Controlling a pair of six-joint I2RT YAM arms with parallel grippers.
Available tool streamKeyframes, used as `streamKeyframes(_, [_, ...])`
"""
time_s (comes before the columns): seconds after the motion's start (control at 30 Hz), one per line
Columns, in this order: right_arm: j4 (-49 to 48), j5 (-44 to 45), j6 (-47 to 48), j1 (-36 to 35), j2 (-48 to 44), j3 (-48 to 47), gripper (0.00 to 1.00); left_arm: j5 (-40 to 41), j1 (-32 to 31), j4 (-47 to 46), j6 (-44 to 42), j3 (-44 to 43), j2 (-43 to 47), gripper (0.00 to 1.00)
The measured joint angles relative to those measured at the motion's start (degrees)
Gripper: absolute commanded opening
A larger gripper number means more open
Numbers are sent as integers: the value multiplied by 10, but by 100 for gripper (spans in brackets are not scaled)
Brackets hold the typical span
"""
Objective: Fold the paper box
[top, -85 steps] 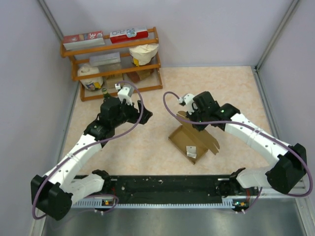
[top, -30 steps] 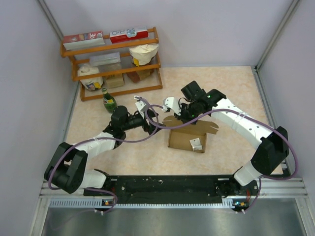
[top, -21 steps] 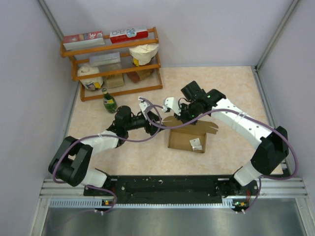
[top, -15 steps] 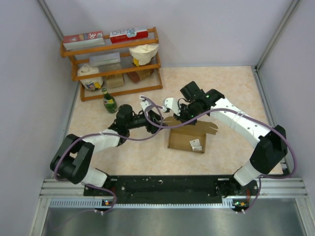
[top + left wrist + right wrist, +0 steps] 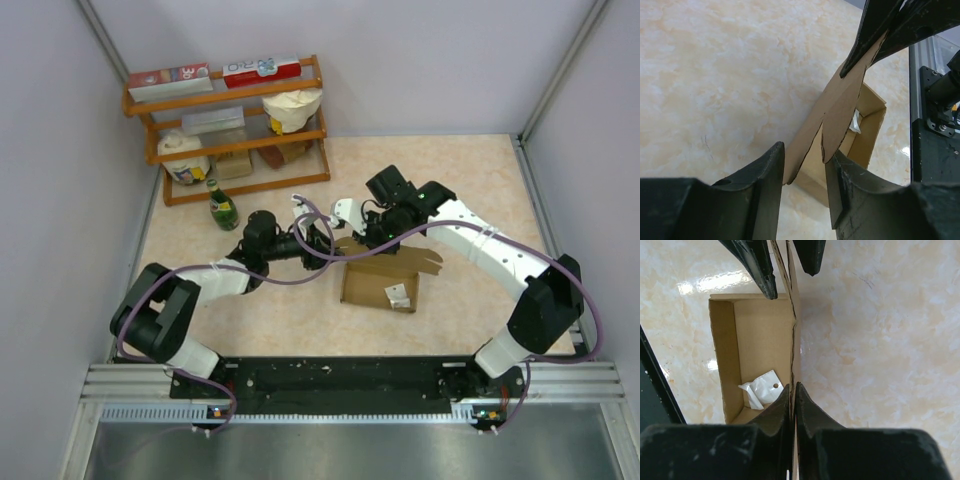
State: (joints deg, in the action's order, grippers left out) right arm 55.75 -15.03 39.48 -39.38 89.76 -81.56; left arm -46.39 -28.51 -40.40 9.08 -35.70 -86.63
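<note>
Two grippers: left gripper [image 5: 805,160] and right gripper [image 5: 792,390], both at one upright flap.
Left fingers [image 5: 765,175]: spread, one on either side of the flap's scalloped end, with gaps showing.
Right fingers [image 5: 772,415]: pressed together, pinching the flap partway along.
Task object: one paper box [image 5: 375,280], plain brown and unprinted; its open tray lies beside the right fingers.
Contents: one white tag [image 5: 760,390], just beside the right fingertips; no legible writing.
Background: one wooden rack [image 5: 240,92] beyond the left fingers; two red-and-white cartons [image 5: 168,78] on top, print too small to read.
</note>
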Motion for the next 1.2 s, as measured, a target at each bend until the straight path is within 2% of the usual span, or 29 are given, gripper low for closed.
streamKeyframes(0.23, [0,0,-4,0,0,0,3,-12,-1,0,2,-3,-6,23])
streamKeyframes(0.33, [-1,0,-9,0,0,0,3,-17,-2,-1,2,-7,-14,25])
streamKeyframes(0.47, [-1,0,-12,0,0,0,3,-20,-3,-2,2,-8,-20,33])
streamKeyframes(0.57, [-2,0,-12,0,0,0,3,-20,-5,-2,2,-8,-20,33])
streamKeyframes(0.67, [-3,0,-14,0,0,0,3,-20,-5,-2,2,-8,-20,20])
streamKeyframes(0.7, [-3,0,-16,0,0,0,3,-20,-5,-2,2,-8,-20,7])
streamKeyframes(0.73, [-4,0,-16,0,0,0,4,-20,-6,-1,2,-8,-20,0])
streamKeyframes(0.83, [-6,1,-19,0,0,0,7,-24,-7,2,0,-10,-23,0])
streamKeyframes(0.97, [-6,1,-26,2,0,0,20,-31,-7,1,0,-14,-30,0])
streamKeyframes(1.0, [-9,-1,-28,2,0,0,32,-31,-8,1,0,-14,-30,0])
streamKeyframes(1.07, [-17,-4,-32,2,0,0,42,-30,-8,3,0,-14,-30,0])
streamKeyframes(1.2, [-45,-2,-45,9,-9,4,48,-16,-9,17,-5,-15,-30,0])
